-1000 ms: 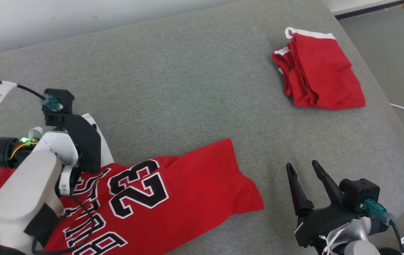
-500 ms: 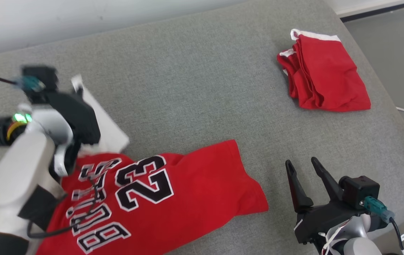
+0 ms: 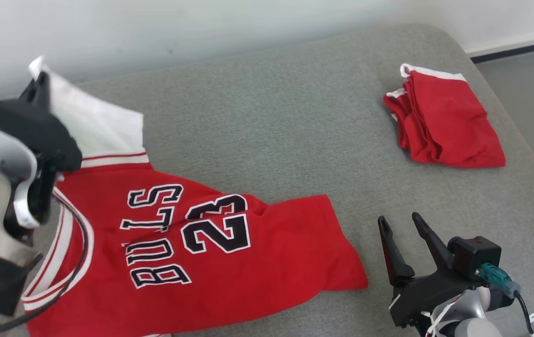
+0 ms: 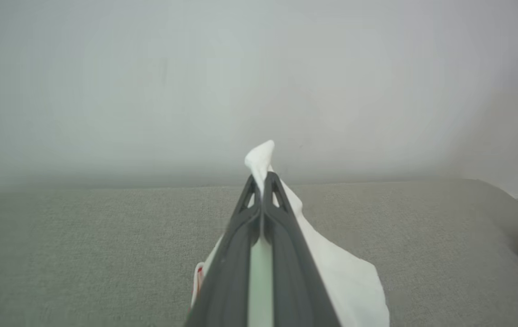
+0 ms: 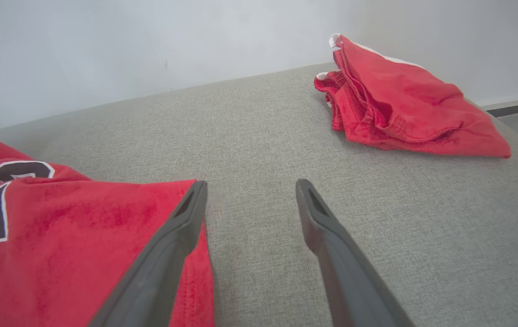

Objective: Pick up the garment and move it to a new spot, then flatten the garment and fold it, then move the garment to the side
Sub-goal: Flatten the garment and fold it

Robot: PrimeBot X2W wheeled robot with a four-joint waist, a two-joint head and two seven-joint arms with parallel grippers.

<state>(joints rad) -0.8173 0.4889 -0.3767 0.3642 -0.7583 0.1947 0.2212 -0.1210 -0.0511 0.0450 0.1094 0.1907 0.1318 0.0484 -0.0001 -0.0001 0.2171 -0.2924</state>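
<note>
Grey cushion (image 3: 267, 117) — the work surface, carrying both garments; nothing on it is a container. Red jersey (image 3: 267, 243), lettered with a 23, sprawls across the cushion's near left. Its body lies rumpled and its white corner (image 3: 98, 126) is raised clear of the surface. Folded red garment (image 3: 444, 121) rests at the far right, well apart. My left gripper (image 4: 262, 181) is clamped tight on that white corner, with cloth poking past the fingertips. My right gripper (image 3: 398, 219) hovers spread wide and empty, just beside the jersey's hem. Step, as I judge it: spreading the jersey out flat. Next — open the left gripper and let the white corner down so the cloth lies flat.
</note>
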